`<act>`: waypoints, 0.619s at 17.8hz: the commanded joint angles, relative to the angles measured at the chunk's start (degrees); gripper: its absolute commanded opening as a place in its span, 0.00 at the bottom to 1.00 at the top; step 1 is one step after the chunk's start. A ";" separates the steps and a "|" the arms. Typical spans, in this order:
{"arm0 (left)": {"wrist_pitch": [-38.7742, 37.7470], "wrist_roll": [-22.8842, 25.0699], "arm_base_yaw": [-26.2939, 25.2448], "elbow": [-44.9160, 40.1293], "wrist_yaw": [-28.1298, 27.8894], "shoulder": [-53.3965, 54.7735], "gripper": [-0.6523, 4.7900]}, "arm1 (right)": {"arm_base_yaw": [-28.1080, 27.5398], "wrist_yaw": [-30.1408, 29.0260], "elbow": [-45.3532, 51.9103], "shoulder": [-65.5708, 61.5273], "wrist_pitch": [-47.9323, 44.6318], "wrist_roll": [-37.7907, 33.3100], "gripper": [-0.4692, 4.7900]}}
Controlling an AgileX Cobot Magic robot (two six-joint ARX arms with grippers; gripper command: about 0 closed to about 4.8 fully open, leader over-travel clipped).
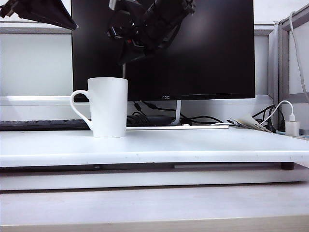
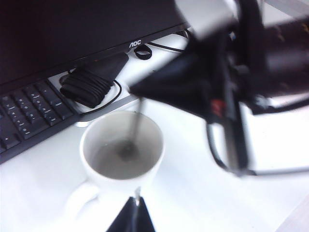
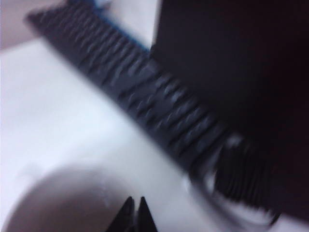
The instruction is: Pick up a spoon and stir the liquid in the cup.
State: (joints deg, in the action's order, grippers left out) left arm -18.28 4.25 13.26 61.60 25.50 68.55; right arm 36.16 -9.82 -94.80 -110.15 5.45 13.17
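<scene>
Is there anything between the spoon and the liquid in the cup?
Nothing visible. The right hand, shut on the spoon, is above the cup, and the spoon's lower end already dips into the liquid. The left hand is up and to the side.

only readable thing is "AOC" on the monitor [image 1: 164,48] bottom bezel, nothing else has legible text

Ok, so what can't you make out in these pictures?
Spoon bowl: left wrist view, blurred under the cup's liquid.
Right gripper, above cup, shut on spoon: right wrist view blurred.
Left gripper, raised left of cup: cut off by frame edge, opening unclear.
</scene>
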 commanded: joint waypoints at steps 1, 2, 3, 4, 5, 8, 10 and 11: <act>0.87 0.04 -0.04 0.20 0.26 -0.17 0.11 | 1.81 -4.48 -0.46 -0.48 -7.91 -1.64 0.08; 1.22 0.04 -0.04 0.20 0.26 -0.17 0.11 | 2.29 -7.08 -0.46 -0.26 -6.64 -1.84 0.08; 1.31 0.04 -0.04 0.17 0.26 -0.17 0.11 | 2.29 -8.17 -0.46 0.13 -4.72 -1.84 0.08; 1.27 0.04 -0.07 0.20 0.28 -0.17 0.11 | 2.23 -8.11 -0.46 0.50 -1.64 -1.79 0.08; 1.20 0.07 -0.07 0.20 0.28 -0.17 0.11 | 1.77 -7.69 -0.46 0.92 1.07 -1.53 0.08; 1.22 0.04 -0.07 0.20 0.28 -0.17 0.11 | -0.11 -0.46 -0.46 1.11 2.49 -0.87 0.08; 0.96 0.04 -0.07 0.17 0.28 -0.17 0.11 | -0.22 0.94 -0.44 0.70 -2.49 -0.92 0.08; 0.81 0.04 -0.04 0.17 0.31 -0.17 0.11 | 0.02 0.22 -0.44 0.22 -5.31 -1.36 0.08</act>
State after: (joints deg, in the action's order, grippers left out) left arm -17.82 4.27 13.28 61.60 25.50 68.55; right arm 35.83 -9.61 -94.83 -109.82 4.95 12.01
